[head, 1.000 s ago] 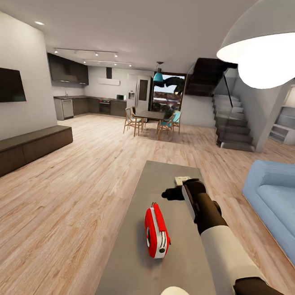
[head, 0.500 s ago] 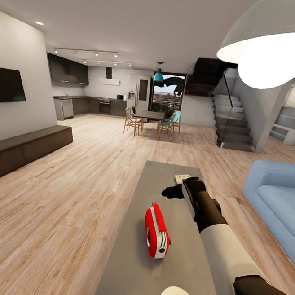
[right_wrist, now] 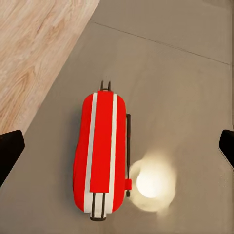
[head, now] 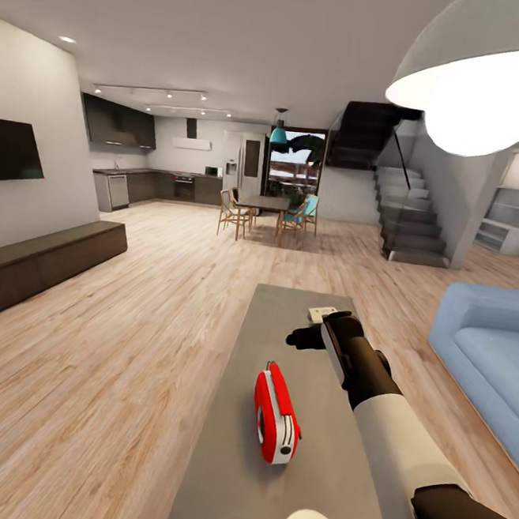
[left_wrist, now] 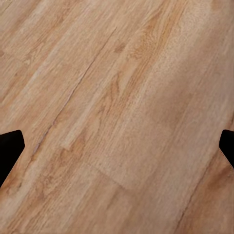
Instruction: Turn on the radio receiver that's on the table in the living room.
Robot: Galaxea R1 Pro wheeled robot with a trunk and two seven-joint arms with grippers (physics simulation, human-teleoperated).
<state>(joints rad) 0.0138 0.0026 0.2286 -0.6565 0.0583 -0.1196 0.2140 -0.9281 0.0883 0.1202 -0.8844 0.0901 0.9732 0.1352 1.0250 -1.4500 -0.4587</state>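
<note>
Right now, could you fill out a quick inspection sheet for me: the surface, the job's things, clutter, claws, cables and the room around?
Surface: the table, flat matte grey top, with a bright lamp reflection near its close end.
Job's things: the radio receiver, red with white stripes, stands on the table near its middle, thin handle on top.
Clutter: a small white item at the table's far end; too small to identify.
Claws: right claw hovers above the table beyond the radio, not touching it; its fingertips sit wide apart in the right wrist view. Left claw is open over bare wood floor.
Cables: nothing seen.
Surroundings: blue sofa, dark bench, dining table with chairs, staircase, pendant lamp.
</note>
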